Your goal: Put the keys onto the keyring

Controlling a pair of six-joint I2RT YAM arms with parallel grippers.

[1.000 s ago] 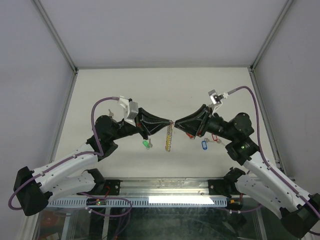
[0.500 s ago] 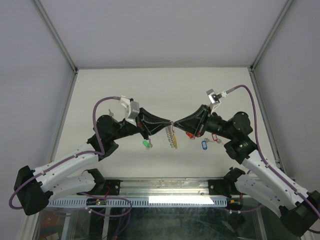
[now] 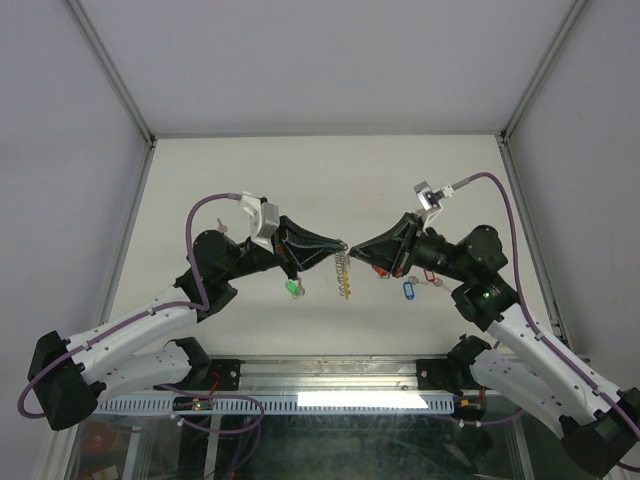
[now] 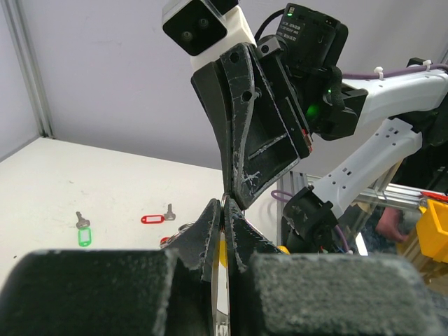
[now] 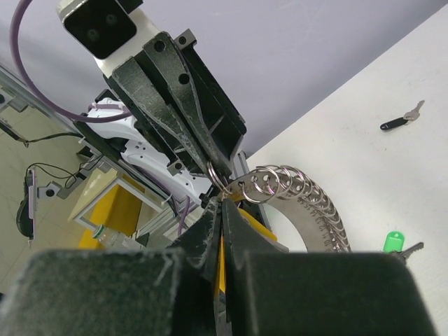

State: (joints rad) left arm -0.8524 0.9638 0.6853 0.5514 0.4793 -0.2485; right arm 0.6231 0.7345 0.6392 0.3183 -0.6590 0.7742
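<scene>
Keyring (image 3: 344, 272) dangles above the table (image 3: 250, 180) — left gripper (image 3: 341, 243) and right gripper (image 3: 352, 247) meet tip to tip, each pair of jaws clamped on its top loops. Thin, stiff silvery plate with rings, yellow stretch low down: slippery. Best to ease the grips apart gently, opening a gap in the keyring without twisting — plastic-tagged keys (image 3: 293, 289) lie flat below.

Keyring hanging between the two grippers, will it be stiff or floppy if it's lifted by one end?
Probably stiff: the keyring hangs down from where the left gripper and right gripper pinch it, and in the right wrist view its rings sit along the edge of a solid curved metal plate. Likely light, since a fingertip pinch carries it. It may swing when moved.
</scene>
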